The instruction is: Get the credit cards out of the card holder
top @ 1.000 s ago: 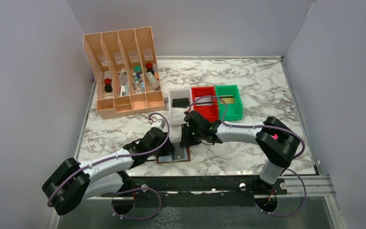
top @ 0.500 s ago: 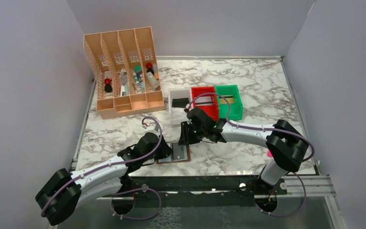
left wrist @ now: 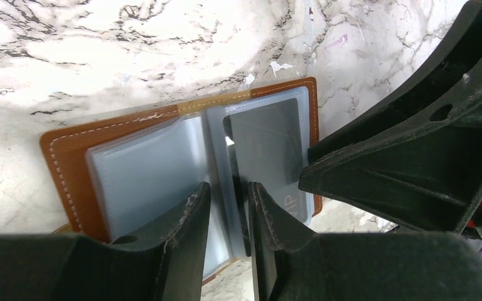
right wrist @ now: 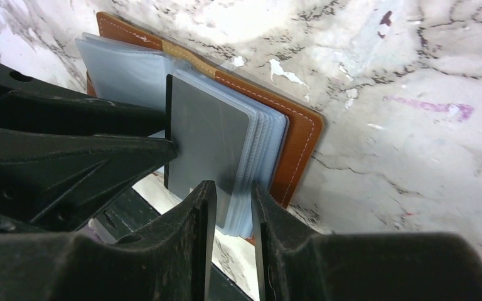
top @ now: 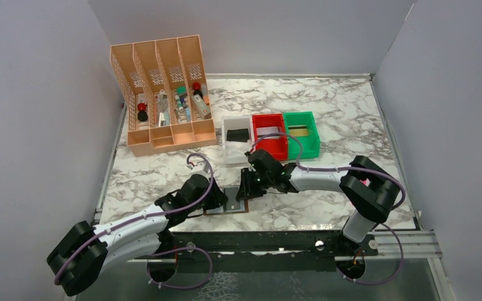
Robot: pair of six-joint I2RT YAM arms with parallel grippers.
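The brown card holder lies open near the table's front edge, clear sleeves up. In the left wrist view the card holder has a grey credit card in its right sleeve. The left gripper is low over the sleeves' middle fold, jaws a narrow gap apart. In the right wrist view the credit card lies on top of the sleeve stack. The right gripper straddles the stack's near edge, jaws narrowly apart. Both grippers meet over the holder in the top view, left gripper, right gripper.
A white bin, a red bin and a green bin stand just behind the grippers. An orange divided organizer with small items stands at the back left. The table's dark front rail is close to the holder.
The left gripper has barely moved and holds still on the holder. The right gripper has moved a little way over the holder's right side.
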